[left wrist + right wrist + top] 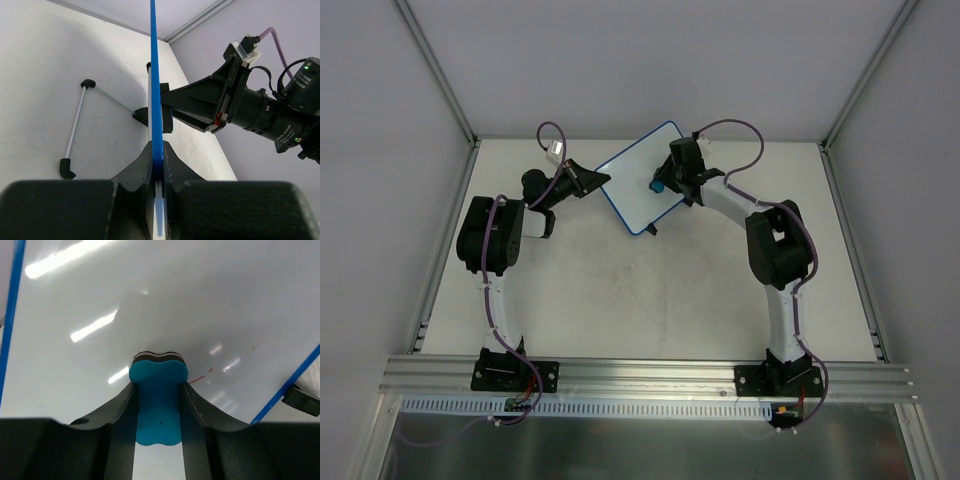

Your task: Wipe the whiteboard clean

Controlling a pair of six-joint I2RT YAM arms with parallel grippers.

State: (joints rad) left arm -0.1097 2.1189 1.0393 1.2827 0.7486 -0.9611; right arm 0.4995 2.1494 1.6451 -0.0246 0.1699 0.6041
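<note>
From where I stand, the whiteboard sits toward the back of the counter, between the two arms. It is turned at an angle, so one corner points at the rear wall. It seems propped up off the surface rather than lying flat, though I cannot judge how steeply.

The left fingers are pinched tight on the board's left edge. In the left wrist view the thin blue frame runs straight up out of the narrow gap between them, with both fingers pressed against it.

The right fingers reach in from the other side, closed around a small blue eraser. The right wrist view shows the eraser gripped by its waist, with its dark felt end pushed flat against the white writing face.

Just to the right of the eraser a short, faint red stroke shows on the board. The rest of the face in view is white, with only bright reflections of the lights. A small black foot pokes out past the board's lower right frame. On the counter left of the board's edge, a thin metal rod with black end caps shows.
</note>
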